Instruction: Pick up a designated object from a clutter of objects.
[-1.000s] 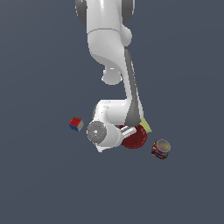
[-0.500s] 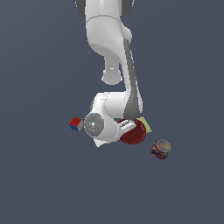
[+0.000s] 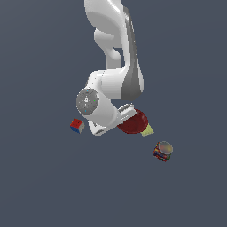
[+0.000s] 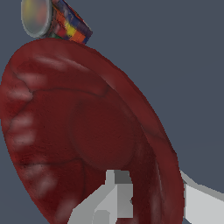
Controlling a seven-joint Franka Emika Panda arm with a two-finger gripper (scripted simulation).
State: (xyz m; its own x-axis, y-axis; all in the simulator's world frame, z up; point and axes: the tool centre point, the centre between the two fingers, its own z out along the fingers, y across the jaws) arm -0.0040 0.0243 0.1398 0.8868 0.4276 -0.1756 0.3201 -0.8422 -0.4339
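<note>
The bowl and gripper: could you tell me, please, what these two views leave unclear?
- Gripper: hidden behind the wrist in the exterior view.
- Bowl: partly covered by the arm there; cut off by the wrist view's edge.
- Yellow-green rectangle: only a corner shows past the bowl.

White arm reaches down from the top, wrist bulk over the middle of the scene. Dark red bowl sits tucked against the wrist, partly hidden by it; the gripper itself can't be made out. Yellow-green rectangle pokes out from behind the bowl. Small multicoloured cube lies toward the exterior view's left. Silver-topped can stands apart, toward the exterior view's right.
</note>
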